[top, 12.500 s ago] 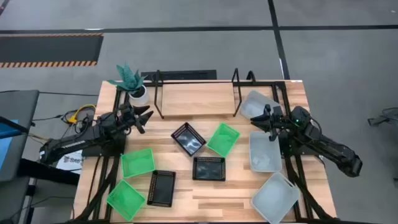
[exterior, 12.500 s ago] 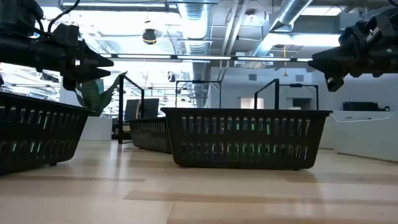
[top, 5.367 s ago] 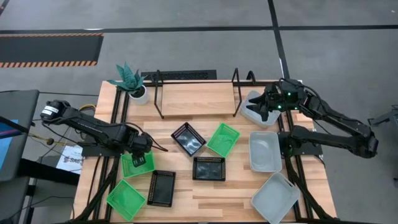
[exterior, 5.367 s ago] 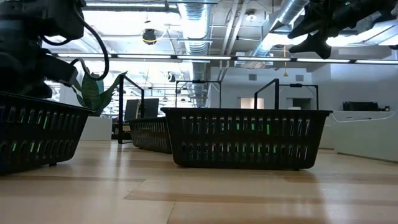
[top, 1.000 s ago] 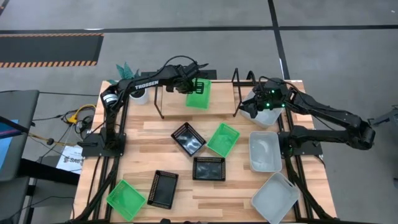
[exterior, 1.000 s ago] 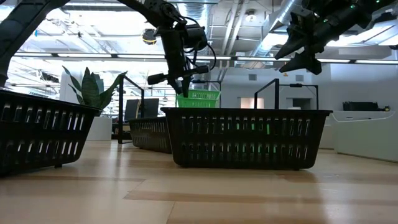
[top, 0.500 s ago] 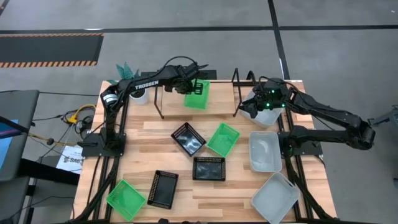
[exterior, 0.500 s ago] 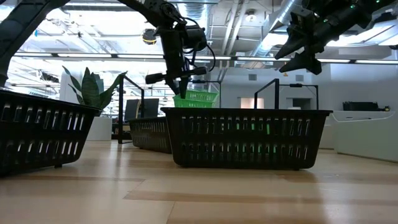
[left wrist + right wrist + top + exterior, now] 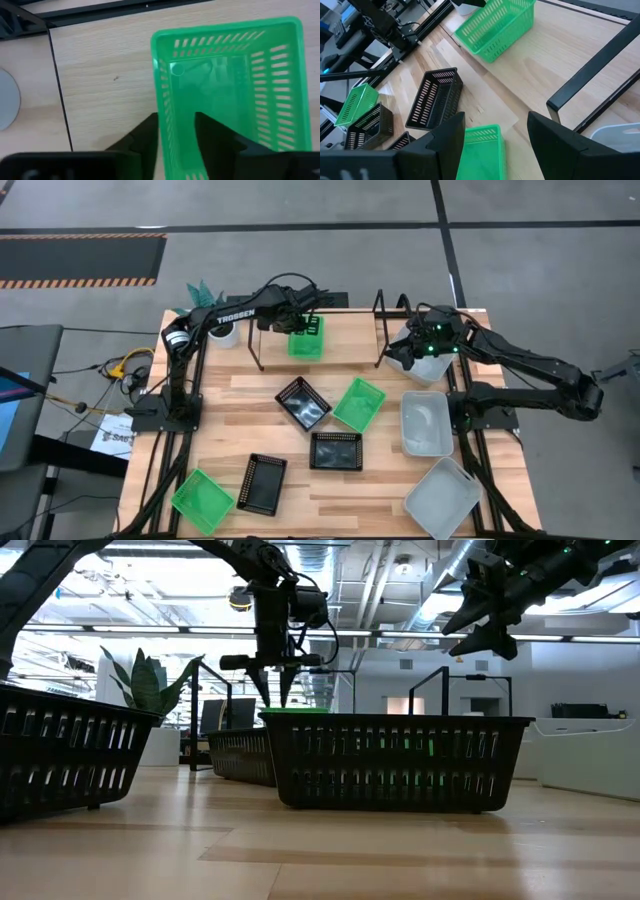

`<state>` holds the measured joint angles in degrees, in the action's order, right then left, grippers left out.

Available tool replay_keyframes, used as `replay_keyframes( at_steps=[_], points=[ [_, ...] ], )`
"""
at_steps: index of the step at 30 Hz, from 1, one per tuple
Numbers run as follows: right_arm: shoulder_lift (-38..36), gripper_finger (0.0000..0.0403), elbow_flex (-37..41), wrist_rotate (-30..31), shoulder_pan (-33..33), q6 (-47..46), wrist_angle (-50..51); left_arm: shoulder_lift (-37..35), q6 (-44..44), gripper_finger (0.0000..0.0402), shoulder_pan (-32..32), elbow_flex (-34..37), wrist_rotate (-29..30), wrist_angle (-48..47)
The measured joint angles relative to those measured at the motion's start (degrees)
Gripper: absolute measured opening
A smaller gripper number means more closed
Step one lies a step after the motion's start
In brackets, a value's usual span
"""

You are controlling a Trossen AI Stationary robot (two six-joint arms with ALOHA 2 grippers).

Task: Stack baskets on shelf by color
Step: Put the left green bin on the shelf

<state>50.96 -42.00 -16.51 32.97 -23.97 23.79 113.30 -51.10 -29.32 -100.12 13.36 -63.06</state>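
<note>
On the light wooden shelf board with its black wire frame (image 9: 345,340), toward its left half, the left pincer (image 9: 297,325) hangs directly over a bright green slotted plastic basket (image 9: 306,339) that rests on the board. In the left wrist view the two dark fingers (image 9: 147,137) straddle one long side wall of this basket (image 9: 232,95), one finger outside and one inside, with a visible gap to the wall on each side; the pincer therefore reads as parted and no longer clamped on the wall. The basket's long axis runs from front to back of the shelf, in line with the pincer's reach, so a straight upward withdrawal appears to be the clean exit. Further right, on the tabletop (image 9: 385,480) in front of the shelf, a second green basket (image 9: 358,403) lies tilted between a black mesh basket (image 9: 303,402) and the translucent white baskets (image 9: 425,423); it is nearer the right arm. At the right end of the shelf, the right pincer (image 9: 405,358) hovers with fingers spread wide and empty over a white basket (image 9: 420,370) beside the frame's upright loop (image 9: 390,305).
</note>
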Motion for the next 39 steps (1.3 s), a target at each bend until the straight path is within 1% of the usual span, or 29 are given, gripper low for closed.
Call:
replay_keyframes(
  at_steps=[3,5,7,10,12,14,16,20,21,25,28,36,39],
  points=[
    [0.0,0.0237,0.0,0.0,0.0,0.0,0.0,0.0,1.2,0.0175,0.0,0.0,-1.8,0.1],
    [0.0,0.0237,0.0,0.0,0.0,0.0,0.0,-0.2,1.6,0.0193,0.0,0.0,-2.9,0.2],
    [0.0,0.0237,0.0,0.0,0.0,0.0,0.0,-1.1,2.1,0.0203,0.4,0.0,-3.0,0.6],
    [0.0,0.0237,0.0,0.0,0.0,0.0,0.0,-2.9,2.3,0.0202,1.5,0.0,-2.3,1.9],
    [0.0,0.0237,0.0,0.0,0.0,0.0,0.0,-3.8,2.4,0.0191,2.2,0.0,-1.8,3.8],
    [0.0,0.0237,0.0,0.0,0.0,0.0,0.0,-4.6,3.1,0.0170,2.9,0.0,-1.6,6.5],
    [0.0,0.0237,0.0,0.0,0.0,0.0,0.0,-5.1,3.5,0.0132,3.8,0.0,-1.7,9.4],
    [0.0,0.0237,0.0,0.0,0.0,0.0,0.0,-4.7,4.3,0.0026,5.4,0.0,-4.7,16.0],
    [0.0,0.0237,0.0,0.0,0.0,0.0,0.1,-4.6,4.4,0.0015,5.9,0.0,-5.0,18.0],
    [0.0,0.0237,0.0,0.0,0.0,-1.1,0.2,-4.5,1.7,0.0003,6.8,0.0,-5.2,22.1],
    [0.0,0.0237,0.0,0.0,0.1,-1.1,0.2,-4.5,1.1,0.0001,7.0,0.0,-3.5,23.4],
    [0.0,0.0237,0.0,0.0,0.1,-1.1,0.2,-4.5,-0.5,0.0000,7.0,0.0,0.3,23.2],
    [0.0,0.0237,0.0,0.2,0.1,-1.1,0.2,-4.5,-0.5,0.0000,7.0,0.0,0.4,21.7]
  ],
)
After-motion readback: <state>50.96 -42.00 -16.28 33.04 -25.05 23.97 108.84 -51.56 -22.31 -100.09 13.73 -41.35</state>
